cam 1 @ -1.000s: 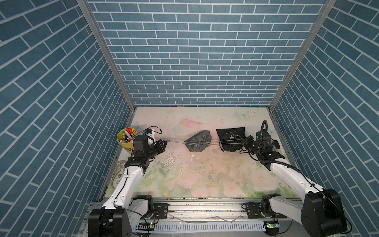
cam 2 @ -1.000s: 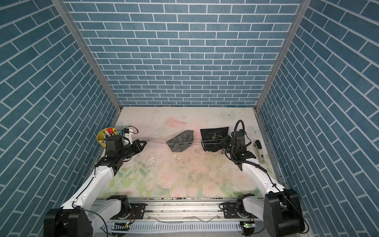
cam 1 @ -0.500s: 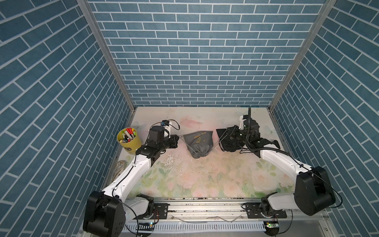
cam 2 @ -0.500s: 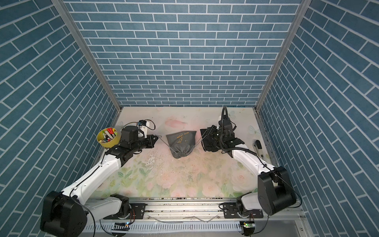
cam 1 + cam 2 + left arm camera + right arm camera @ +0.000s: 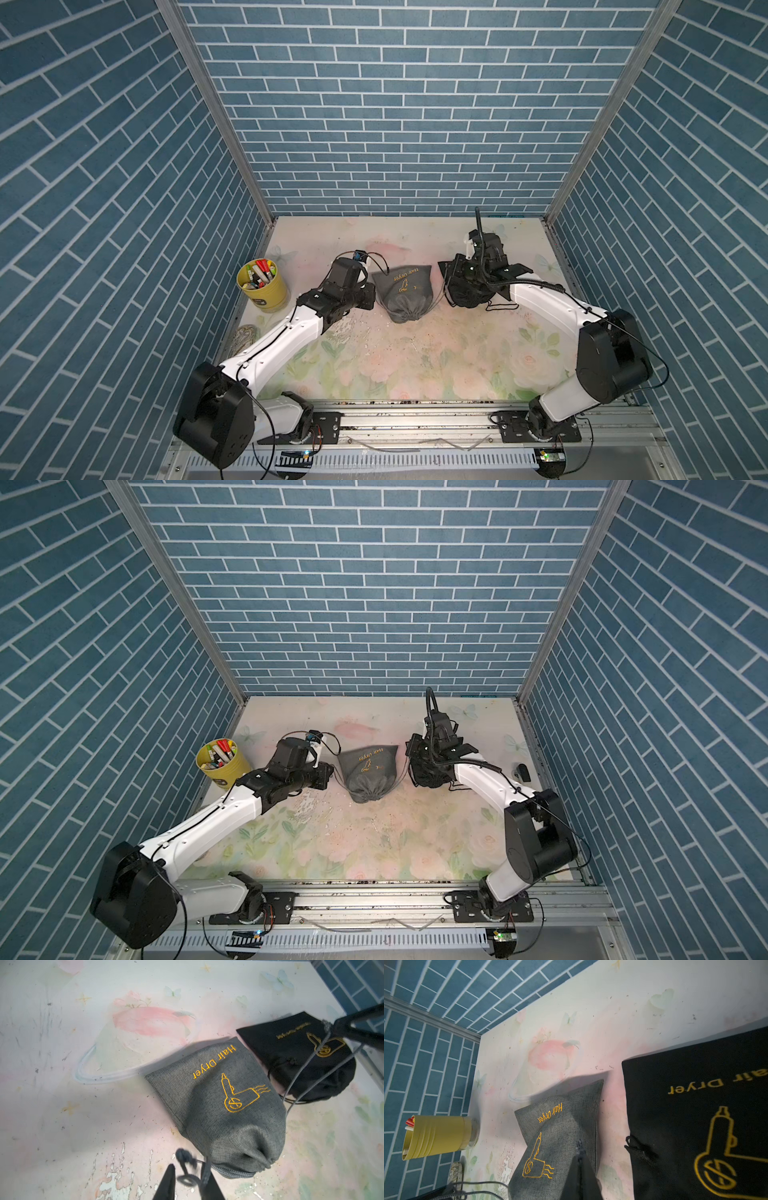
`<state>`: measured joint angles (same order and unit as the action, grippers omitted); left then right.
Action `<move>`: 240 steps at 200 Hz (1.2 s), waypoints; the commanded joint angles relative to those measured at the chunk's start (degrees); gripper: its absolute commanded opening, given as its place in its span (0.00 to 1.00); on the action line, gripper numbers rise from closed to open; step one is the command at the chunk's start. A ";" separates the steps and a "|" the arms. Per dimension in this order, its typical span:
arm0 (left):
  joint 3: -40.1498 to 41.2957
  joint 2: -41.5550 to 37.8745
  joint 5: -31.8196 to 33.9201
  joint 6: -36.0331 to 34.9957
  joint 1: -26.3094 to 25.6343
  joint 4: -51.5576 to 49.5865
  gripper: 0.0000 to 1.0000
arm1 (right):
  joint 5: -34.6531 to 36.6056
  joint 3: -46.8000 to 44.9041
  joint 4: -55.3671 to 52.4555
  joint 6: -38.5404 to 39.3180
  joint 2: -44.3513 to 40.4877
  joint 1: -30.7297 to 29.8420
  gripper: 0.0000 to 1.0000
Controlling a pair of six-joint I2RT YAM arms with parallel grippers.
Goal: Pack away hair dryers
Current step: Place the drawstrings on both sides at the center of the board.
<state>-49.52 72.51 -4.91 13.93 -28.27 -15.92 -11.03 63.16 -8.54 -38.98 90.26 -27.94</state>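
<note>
While the grey pouch [image 5: 403, 291] lies cinched, left end effector [image 5: 190, 1167] parted — right end effector [image 5: 579, 1158] clenched on its drawstring [image 5: 579, 1146].

We count two gold-printed drawstring fabric pouches, a grey pouch [image 5: 401, 291] and a black pouch [image 5: 291, 1057], plus one yellow cup [image 5: 268, 296] of markers [image 5: 259, 272].

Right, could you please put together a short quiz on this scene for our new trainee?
1. True or false: the grey pouch, beside the black pouch, lies with its mouth drawn shut.
2. What holds the marker pens? A) grey pouch B) yellow cup C) black pouch
3. Which gripper stands open, a drawstring knot between its jaws?
Key: 1 true; 2 B; 3 the left gripper.
</note>
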 commanded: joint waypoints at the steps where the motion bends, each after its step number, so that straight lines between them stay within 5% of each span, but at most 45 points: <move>1: -0.58 0.31 2.88 -0.58 -1.12 -0.76 0.45 | 0.03 1.58 -4.81 4.11 -0.05 -0.53 0.25; 34: 0.60 -2.43 8.82 -0.98 -1.61 -2.08 0.76 | 5.09 0.23 -5.52 8.62 -4.42 -0.53 0.62; 53: 1.71 -4.55 11.44 -1.05 -1.70 -2.10 0.99 | 9.29 -0.43 -6.93 12.00 -7.01 -0.53 0.69; 137: 1.53 -10.30 23.08 -2.95 -1.70 -7.82 1.00 | 28.15 -9.85 -1.09 25.39 -18.98 2.41 0.79; 160: 2.72 -12.30 16.91 -5.07 -1.70 -8.05 1.00 | 31.22 -17.03 6.64 27.17 -22.38 7.08 0.79; 210: 2.27 -8.09 -14.43 -10.39 -1.57 -12.95 0.99 | 28.37 -27.85 19.00 31.34 -27.86 14.03 0.81; 240: -1.64 -1.85 -20.90 -8.77 -1.52 -18.70 0.96 | 26.85 -27.07 17.57 30.05 -26.27 16.29 0.81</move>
<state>-47.94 66.78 -14.59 5.45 -29.65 -28.16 16.88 35.18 5.91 -11.20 63.75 -12.99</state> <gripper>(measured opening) 0.982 0.813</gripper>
